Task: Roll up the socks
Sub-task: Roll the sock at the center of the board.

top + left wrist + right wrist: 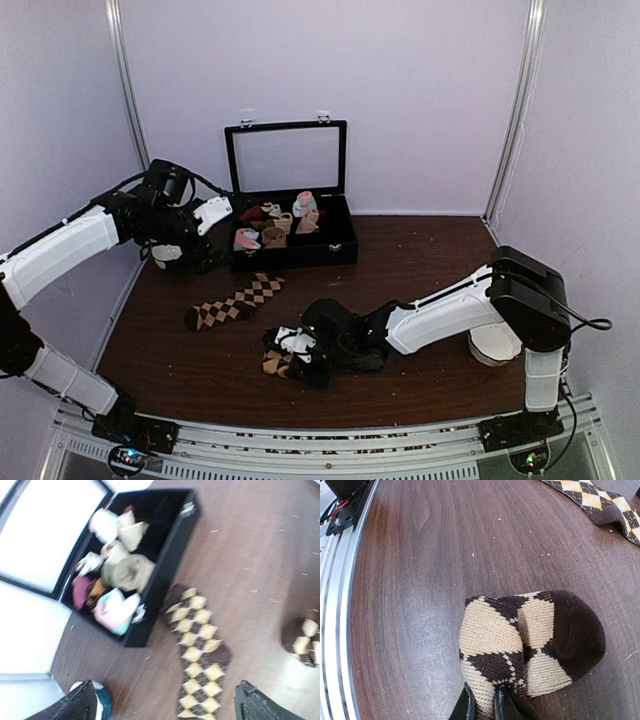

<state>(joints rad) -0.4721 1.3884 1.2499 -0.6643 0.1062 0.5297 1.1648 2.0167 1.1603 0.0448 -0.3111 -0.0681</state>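
**Surface**: dark wood; carries every item below.

**Box**: black, lid raised, at the far side of the surface.

**Left gripper**: hangs above the surface near the box's left end. Jaws wide apart, nothing between them.

**Right gripper**: low, near centre. Jaws clamped on a fold at the edge of the bundled sock.

**Flat sock**: brown with tan diamonds, laid out full length, one end just beside the box front.

**Bundled sock**: its mate, doubled into a loose lump on the surface, well apart from the flat sock.

**Small sock rolls**: pink, white, tan and maroon, inside the box.

**Hazards:**
- The pinch holds only an edge fold, so a pull could likely slide the soft knit free or let the lump spring open.
- The two socks lie apart, so rolling one alone would leave the pair unjoined.
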